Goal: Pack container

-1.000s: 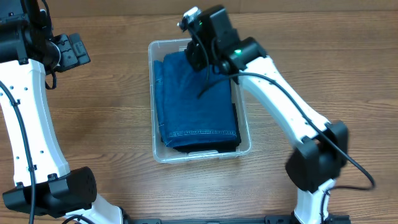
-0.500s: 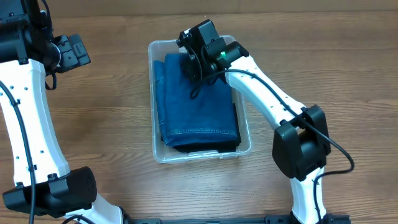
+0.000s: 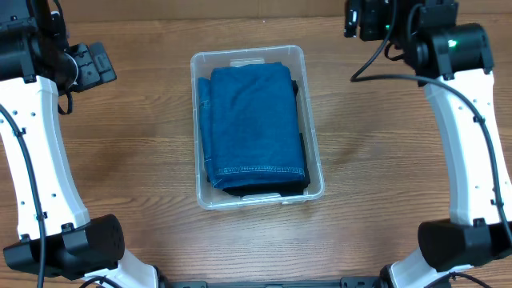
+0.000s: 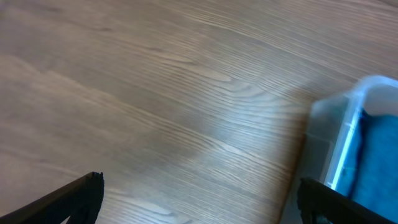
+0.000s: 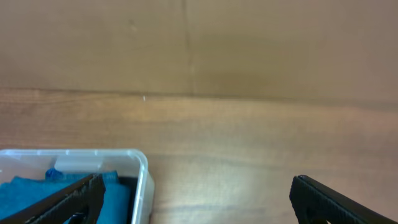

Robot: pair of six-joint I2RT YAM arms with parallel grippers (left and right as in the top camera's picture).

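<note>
The container is a clear plastic bin in the middle of the table. A folded blue denim cloth fills it and lies on a dark cloth. My right gripper is open and empty, up at the back right and well clear of the bin. In the right wrist view the bin's corner and the blue cloth sit at the lower left, and the right gripper spans bare wood. My left gripper is open at the far left. In its own view the left gripper has the bin at the right.
Bare wooden tabletop surrounds the bin on all sides. Both white arms rise from bases at the front edge, the left base and the right base. A wooden wall backs the table.
My right gripper opened, let go of the blue cloth at the bin's far end, and swung away to the back right. The cloth stayed in the bin. The left arm has not moved.
</note>
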